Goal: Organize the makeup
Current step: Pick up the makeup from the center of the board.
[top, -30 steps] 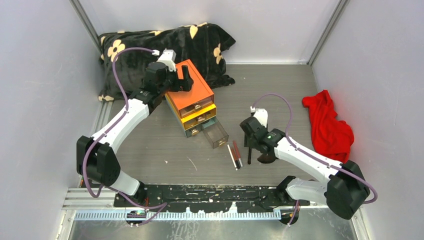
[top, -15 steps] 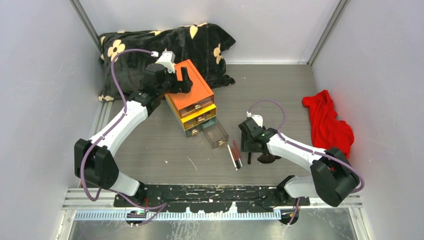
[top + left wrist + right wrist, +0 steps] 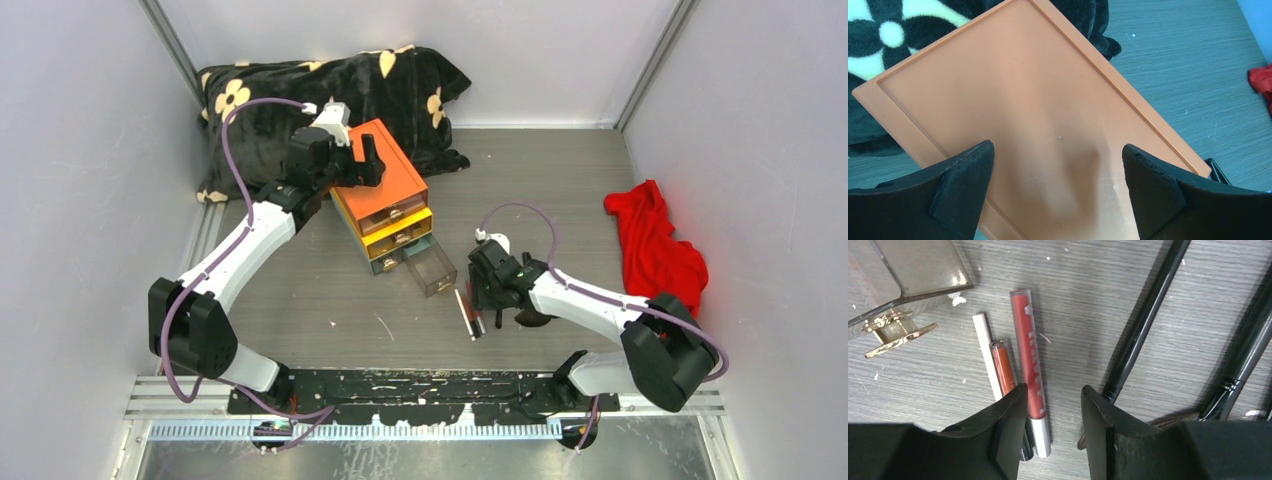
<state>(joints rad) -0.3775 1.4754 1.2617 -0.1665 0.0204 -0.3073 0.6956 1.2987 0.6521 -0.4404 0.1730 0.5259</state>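
Left wrist view first: my left gripper (image 3: 1058, 192) is spread wide and holds nothing, both black fingers over the flat top of the orange-topped box (image 3: 1023, 100). I cannot tell whether they touch it. Beyond the fingers, dark fabric with pale flowers (image 3: 878, 30) lies behind the box, and a corner of the red cloth (image 3: 1260, 82) shows far off to the right.

From the top camera, that left gripper (image 3: 365, 160) sits over the box (image 3: 385, 185), while my right gripper (image 3: 487, 300) is low over the grey table (image 3: 560, 180), just right of the pulled-out clear drawer (image 3: 430, 268).

On the right wrist camera, the right gripper (image 3: 1053, 412) is parted with nothing between the fingers. Ahead and to the left is the clear drawer (image 3: 903, 270). Three pieces of makeup lie side by side by the left finger: a thin white stick (image 3: 987, 360), a short orange tube (image 3: 1002, 365), then a longer red tube (image 3: 1028, 365) with a silver cap and pale lettering. The left finger covers part of their near ends. Right of the other finger, a slim glossy black brush handle (image 3: 1148, 315) slants away, and a thicker brush (image 3: 1248, 345) lies beyond it.
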